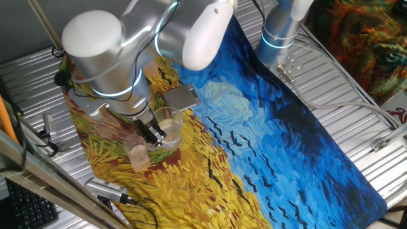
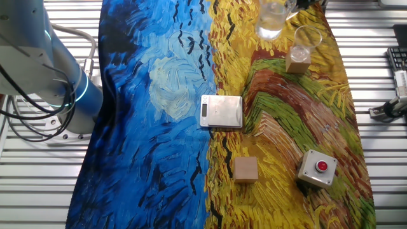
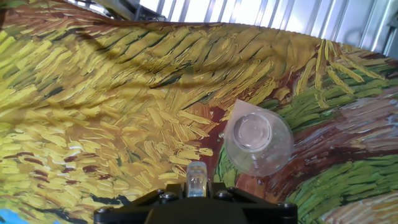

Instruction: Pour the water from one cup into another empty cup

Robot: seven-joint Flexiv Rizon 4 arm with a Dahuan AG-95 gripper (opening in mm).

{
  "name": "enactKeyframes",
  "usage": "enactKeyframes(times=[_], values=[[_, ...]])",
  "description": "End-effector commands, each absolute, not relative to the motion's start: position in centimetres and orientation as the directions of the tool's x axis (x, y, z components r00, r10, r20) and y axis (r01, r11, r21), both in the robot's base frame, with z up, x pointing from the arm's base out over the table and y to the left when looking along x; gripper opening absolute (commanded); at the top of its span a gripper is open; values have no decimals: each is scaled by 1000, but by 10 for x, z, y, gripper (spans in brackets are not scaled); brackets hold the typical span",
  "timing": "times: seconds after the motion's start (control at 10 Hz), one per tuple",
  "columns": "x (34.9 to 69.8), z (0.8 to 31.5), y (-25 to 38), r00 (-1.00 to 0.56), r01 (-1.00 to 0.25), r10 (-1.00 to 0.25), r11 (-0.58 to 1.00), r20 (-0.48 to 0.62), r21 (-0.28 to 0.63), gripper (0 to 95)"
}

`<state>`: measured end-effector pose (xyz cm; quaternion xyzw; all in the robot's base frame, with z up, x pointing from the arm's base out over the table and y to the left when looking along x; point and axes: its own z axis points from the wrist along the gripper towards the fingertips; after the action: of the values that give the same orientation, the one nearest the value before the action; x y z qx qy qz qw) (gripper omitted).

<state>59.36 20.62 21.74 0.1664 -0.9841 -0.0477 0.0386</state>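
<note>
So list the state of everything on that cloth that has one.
clear tumbler: upright, not yet tipped
water: too faint to judge its level
small cup: upright beside the tumbler, looks empty
gripper: at the tumbler's rim; nearly shut
scale: nothing on it
red button: nothing pressing it

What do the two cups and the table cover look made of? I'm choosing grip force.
The clear tumbler looks like colourless glass or hard plastic: see-through, glossy walls. The small cup seems thin, clear, colourless plastic. The cloth looks like printed fabric, matte, slightly wrinkled.
</note>
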Motion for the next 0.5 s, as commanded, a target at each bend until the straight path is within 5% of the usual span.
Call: enactKeyframes(times=[0.1,0.5], values=[[591,218,205,-940,-330,-336,939,59,93,0],[591,218,205,-930,-363,-364,931,60,26,0]])
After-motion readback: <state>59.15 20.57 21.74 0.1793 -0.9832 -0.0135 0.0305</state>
